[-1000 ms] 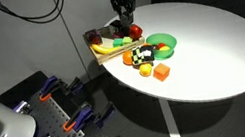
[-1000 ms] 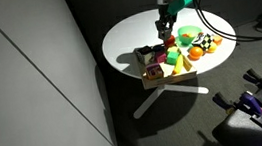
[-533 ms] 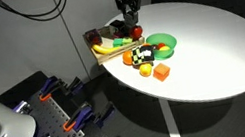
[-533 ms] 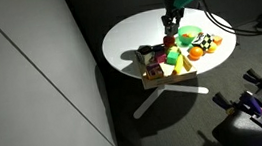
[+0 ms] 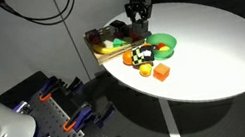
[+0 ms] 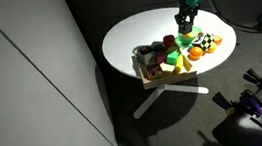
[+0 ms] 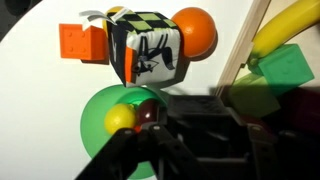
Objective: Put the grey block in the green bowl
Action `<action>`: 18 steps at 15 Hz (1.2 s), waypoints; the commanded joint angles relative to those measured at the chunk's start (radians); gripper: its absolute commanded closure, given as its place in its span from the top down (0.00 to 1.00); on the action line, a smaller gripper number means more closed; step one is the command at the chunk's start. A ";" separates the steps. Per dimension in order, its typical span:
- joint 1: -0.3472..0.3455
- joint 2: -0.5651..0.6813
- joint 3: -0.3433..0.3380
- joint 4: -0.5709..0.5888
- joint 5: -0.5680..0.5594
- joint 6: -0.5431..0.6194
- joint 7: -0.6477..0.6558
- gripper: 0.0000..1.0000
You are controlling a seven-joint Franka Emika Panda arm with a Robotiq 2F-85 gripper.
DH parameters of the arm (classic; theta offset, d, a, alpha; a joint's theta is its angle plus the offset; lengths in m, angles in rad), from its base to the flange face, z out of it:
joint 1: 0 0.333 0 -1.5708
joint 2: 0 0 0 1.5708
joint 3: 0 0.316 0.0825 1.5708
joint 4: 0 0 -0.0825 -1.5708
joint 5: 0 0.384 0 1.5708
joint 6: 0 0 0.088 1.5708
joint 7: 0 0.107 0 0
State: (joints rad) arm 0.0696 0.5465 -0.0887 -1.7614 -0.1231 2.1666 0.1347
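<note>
While the arm hangs over the round table (image 5: 209,43), the stock along the edge nearest the clamps reads as follows.

Claw (image 5: 138,20): pointing down, raised clear of the tabletop, over the bowl's rim on the tray side. In the wrist view its dark fingers (image 7: 165,150) blur into shadow. It is about half open, and has hold of the grey block.

Bowl (image 5: 164,42): green, upright, a little in from that edge, and partly hidden by the claw in the wrist view (image 7: 95,120). A yellow ball (image 7: 122,118) lies inside, with a small dark reddish thing beside it.

Grey block: it sits between the jaws.

Chequered piece (image 5: 138,53): just beside the bowl, toward the edge.

Orange cube (image 5: 163,71): nearest the edge, apart from the bowl.

Orange ball (image 5: 146,69): just beside the chequered piece.

Tray (image 5: 107,47): wooden, at the edge, beyond the chequered piece from the cube. It holds a banana (image 7: 290,30) and a green block (image 7: 275,70).
</note>
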 commanded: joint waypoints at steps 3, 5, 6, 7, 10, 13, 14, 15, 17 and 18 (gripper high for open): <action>-0.027 -0.009 -0.055 -0.035 -0.042 0.026 0.090 0.33; -0.026 -0.005 -0.077 -0.041 -0.064 0.057 0.133 0.33; -0.025 -0.001 -0.087 -0.041 -0.073 0.070 0.154 0.33; -0.023 0.003 -0.096 -0.042 -0.085 0.084 0.175 0.33; -0.020 0.003 -0.115 -0.054 -0.110 0.126 0.224 0.33; -0.017 -0.002 -0.124 -0.065 -0.118 0.146 0.251 0.82; -0.015 -0.006 -0.127 -0.069 -0.119 0.149 0.258 0.82; -0.013 -0.010 -0.129 -0.073 -0.122 0.153 0.263 0.86; -0.009 -0.015 -0.130 -0.076 -0.127 0.158 0.270 0.99; -0.006 -0.018 -0.131 -0.078 -0.131 0.160 0.275 1.00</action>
State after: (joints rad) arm 0.0479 0.5575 -0.2079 -1.8109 -0.2182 2.3080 0.3699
